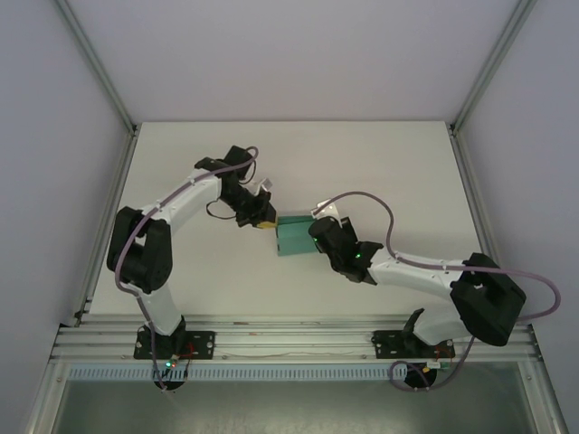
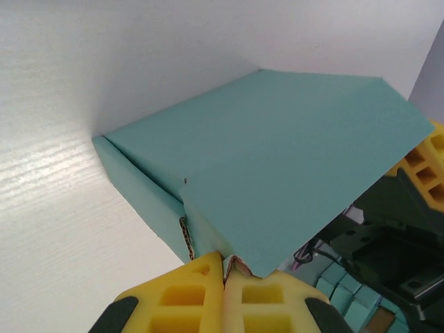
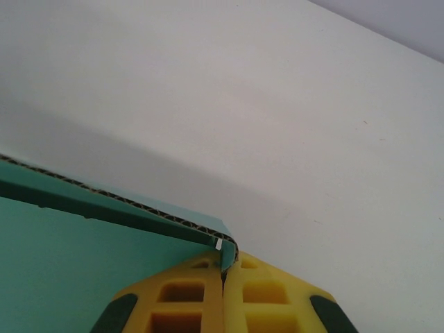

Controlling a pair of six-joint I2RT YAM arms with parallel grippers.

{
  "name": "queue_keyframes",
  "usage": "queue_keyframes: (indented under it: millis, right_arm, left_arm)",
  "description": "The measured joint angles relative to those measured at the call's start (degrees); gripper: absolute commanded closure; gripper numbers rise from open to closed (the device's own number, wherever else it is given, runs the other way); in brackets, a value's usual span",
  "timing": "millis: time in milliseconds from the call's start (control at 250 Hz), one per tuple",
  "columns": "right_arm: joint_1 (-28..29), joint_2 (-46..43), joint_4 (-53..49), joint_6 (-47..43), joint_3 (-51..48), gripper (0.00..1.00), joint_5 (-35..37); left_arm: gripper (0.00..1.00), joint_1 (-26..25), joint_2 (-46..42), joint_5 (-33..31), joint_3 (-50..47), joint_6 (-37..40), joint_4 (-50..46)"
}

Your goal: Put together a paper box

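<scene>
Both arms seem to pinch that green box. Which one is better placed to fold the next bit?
Probably left. The left gripper is shut on a corner of the big panel of the box, so it could swing that panel. The right gripper pinches the opposite edge, seemingly steadying it.

The left arm [image 1: 172, 212] and the right arm [image 1: 412, 271] are built alike: slim white links joined by bulky black joint housings, each rising from a flat black base plate [image 1: 176, 344]. A lilac-grey cable [image 1: 136, 231] runs along the left arm's white links, and a matching cable [image 1: 384, 210] arcs free of the right arm. A small green light [image 1: 359, 256] glows on the right arm's black wrist (a further green dot shows by each base). The left fingers [image 2: 184, 298] are bright yellow blocks moulded with rectangular pockets and tipped with black at the outer corners; the right fingers [image 3: 267, 298] look the same.
</scene>
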Motion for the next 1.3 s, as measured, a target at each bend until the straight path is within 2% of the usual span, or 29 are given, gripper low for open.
queue_keyframes:
  millis: [284, 468, 732, 803, 907, 955, 1031, 1167, 1303]
  right_arm:
    - [0.02, -3.21, 4.55, 0.26, -4.81, 1.00, -0.09]
    - [0.02, -4.02, 4.94, 1.27, -5.64, 0.99, -0.63]
    - [-1.68, -4.02, 0.15, 6.69, -3.63, 0.70, -1.22]
    - [-3.63, -4.59, -2.54, 8.24, -2.43, 0.56, -3.80]
    - [-6.29, -7.10, -6.45, 9.38, -1.73, 0.44, -9.07]
    - [-6.84, -8.74, -8.24, 8.98, -1.73, 0.33, -11.43]
    - [-7.15, -11.39, -9.79, 8.04, -1.70, 0.21, -14.45]
    - [-10.38, -15.28, -10.73, 7.74, -0.26, 0.16, -20.50]
    - [-16.39, -14.08, -10.95, 9.46, 5.68, 0.17, -25.00]
  left_arm:
    - [1.00, -7.96, -7.43, -12.26, -8.26, 0.57, 7.91]
    - [1.00, -10.91, -9.14, -16.79, -12.07, 0.48, 11.98]
    - [1.00, -11.34, -9.09, -18.95, -13.03, -0.09, 15.28]
    - [1.00, -11.34, -8.87, -19.37, -12.74, -0.07, 15.76]
    - [1.00, -11.63, -8.17, -20.04, -11.80, -0.07, 17.05]
    - [1.00, -11.72, -7.56, -20.22, -11.28, -0.07, 17.84]
    - [1.00, -11.82, -6.84, -20.52, -10.67, -0.04, 18.49]
    - [1.00, -11.85, -6.34, -20.57, -10.12, 0.55, 18.62]
    - [1.00, -11.82, -5.42, -20.57, -9.05, 1.25, 18.51]
